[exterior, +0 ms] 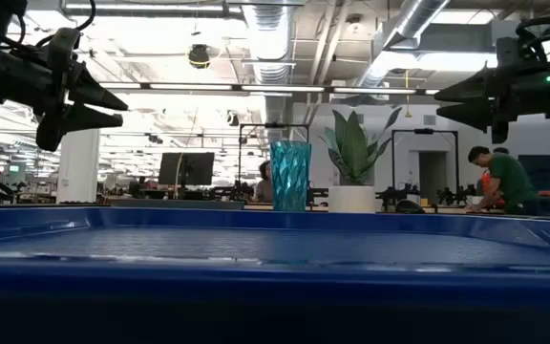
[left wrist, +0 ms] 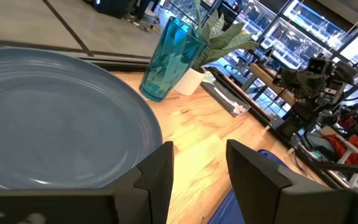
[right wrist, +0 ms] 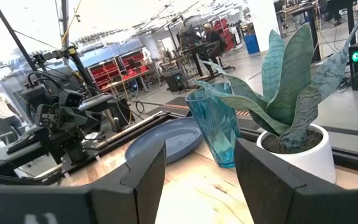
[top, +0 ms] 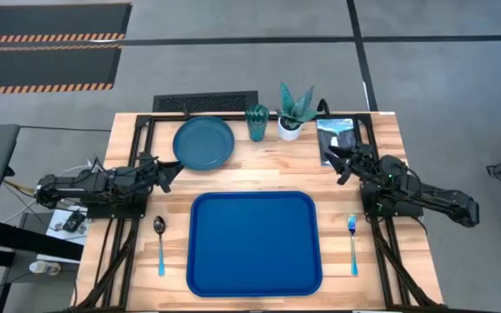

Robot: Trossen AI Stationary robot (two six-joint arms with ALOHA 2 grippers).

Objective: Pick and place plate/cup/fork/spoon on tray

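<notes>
The wooden table [top: 259,174] carries all the things. The tray [top: 254,243] is the biggest one; it lies at the near middle of the table, with its long axis running left to right, and nothing lies in it. The plate [top: 203,143] sits flat at the far side, left of the middle, apart from the tray. Just right of the plate stands the cup [top: 257,123], upright, and right of the cup there is a white pot with a green plant [top: 293,113].

The spoon [top: 160,246] lies left of the tray, near its left rim but not touching. Its long axis runs near to far, the round bowl pointing far and the light blue handle pointing near. The fork [top: 352,244] lies right of the tray in the same way, tines pointing far and handle near.

The left gripper [top: 170,171] hovers at the near left edge of the plate, its fingers [left wrist: 157,177] spread apart and holding nothing. The right gripper [top: 342,165] hovers over the far right part of the table, pointing toward the cup and the plant, also with a gap between its fingers and empty.
</notes>
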